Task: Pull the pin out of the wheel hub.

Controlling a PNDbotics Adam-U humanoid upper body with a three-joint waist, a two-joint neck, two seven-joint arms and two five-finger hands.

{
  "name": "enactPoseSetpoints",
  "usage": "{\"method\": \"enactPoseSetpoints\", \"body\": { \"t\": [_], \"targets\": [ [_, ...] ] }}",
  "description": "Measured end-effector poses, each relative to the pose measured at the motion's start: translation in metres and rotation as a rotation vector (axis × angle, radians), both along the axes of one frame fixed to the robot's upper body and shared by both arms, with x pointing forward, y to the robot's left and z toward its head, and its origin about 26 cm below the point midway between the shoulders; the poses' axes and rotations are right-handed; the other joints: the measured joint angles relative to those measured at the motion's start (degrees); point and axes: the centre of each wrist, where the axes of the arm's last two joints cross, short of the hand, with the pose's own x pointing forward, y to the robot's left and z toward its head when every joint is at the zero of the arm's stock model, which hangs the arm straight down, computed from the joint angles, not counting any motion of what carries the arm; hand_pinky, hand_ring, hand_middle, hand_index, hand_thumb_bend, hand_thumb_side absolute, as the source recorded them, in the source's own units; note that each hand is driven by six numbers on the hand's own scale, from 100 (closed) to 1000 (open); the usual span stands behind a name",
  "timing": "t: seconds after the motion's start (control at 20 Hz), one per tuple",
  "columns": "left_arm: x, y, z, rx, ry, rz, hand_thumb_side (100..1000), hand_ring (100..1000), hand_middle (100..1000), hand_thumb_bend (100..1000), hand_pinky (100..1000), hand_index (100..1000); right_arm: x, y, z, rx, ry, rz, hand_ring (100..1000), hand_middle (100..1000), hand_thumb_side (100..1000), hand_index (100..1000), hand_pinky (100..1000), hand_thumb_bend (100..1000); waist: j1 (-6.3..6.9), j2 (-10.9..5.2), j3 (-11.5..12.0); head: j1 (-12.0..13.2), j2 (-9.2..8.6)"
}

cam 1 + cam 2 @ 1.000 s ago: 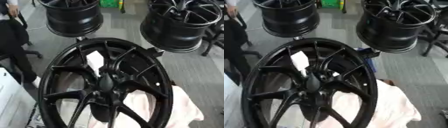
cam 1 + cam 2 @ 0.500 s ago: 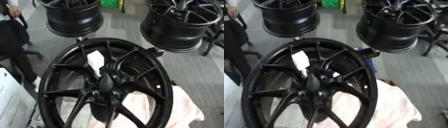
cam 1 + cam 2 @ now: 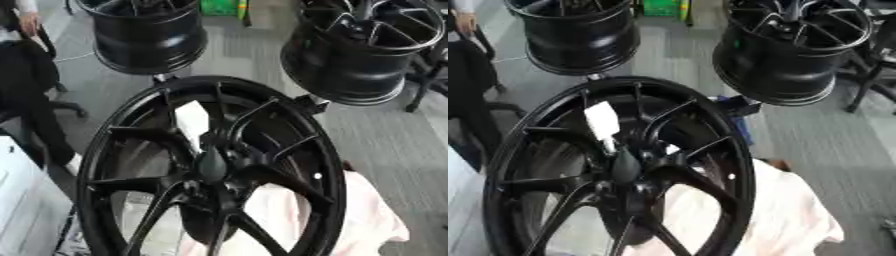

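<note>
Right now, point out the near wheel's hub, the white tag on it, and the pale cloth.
wheel hub (image 3: 213, 167), left eye view, on its centre.
white tag (image 3: 602, 121), right eye view, on its face.
pale cloth (image 3: 785, 212), right eye view, on its right fold.

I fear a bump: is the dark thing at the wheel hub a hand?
No, it is a fixed cone at the hub of the black wheel, with the white piece just above it; no hand is in view.

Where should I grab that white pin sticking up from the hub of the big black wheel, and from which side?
Probably take the white pin by its broad upper end. That part stands clear between two spokes, while its narrow lower end runs into the hub. Come from the wheel's open front face, above and left of the hub, and pull along the pin's tilt.
</note>
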Motion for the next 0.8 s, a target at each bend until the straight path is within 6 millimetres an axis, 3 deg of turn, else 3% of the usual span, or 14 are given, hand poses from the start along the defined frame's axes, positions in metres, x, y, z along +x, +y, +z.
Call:
{"method": "enactPoseSetpoints", "body": {
  "t": [0.25, 0.35, 0.45, 0.65, 0.8],
  "targets": [
    [0.0, 0.0, 0.0, -0.013, -0.013, 0.0, 390, 845, 752, 175, 824, 897, 0.0, 0.0, 0.001, -0.004, 0.0, 0.0, 681, 592, 732, 756, 789, 100, 0.0, -0.12, 0.0, 0.0, 0.0],
    [0.0, -0.001, 0.0, -0.026, -0.029, 0.001, 368, 812, 716, 100, 810, 872, 0.0, -0.001, 0.001, -0.005, -0.001, 0.0, 681, 592, 731, 756, 789, 100, 0.0, -0.16, 0.0, 0.0, 0.01],
    [-0.002, -0.003, -0.001, -0.045, -0.058, -0.004, 367, 787, 686, 100, 799, 851, 0.0, -0.001, 0.001, -0.006, -0.001, -0.001, 681, 592, 730, 756, 789, 100, -0.01, -0.17, 0.1, 0.0, 0.01],
    [-0.008, -0.018, -0.004, -0.083, -0.145, -0.049, 347, 780, 676, 100, 796, 842, 0.0, -0.001, 0.003, -0.008, -0.005, 0.001, 681, 593, 726, 756, 789, 100, -0.08, -0.17, 0.1, 0.0, 0.02],
    [-0.017, -0.042, -0.006, -0.061, -0.192, -0.115, 307, 780, 676, 100, 798, 838, 0.001, 0.0, 0.004, -0.011, -0.009, 0.003, 681, 593, 724, 756, 789, 100, -0.35, -0.17, 0.0, 0.0, 0.02]
  ]
}}
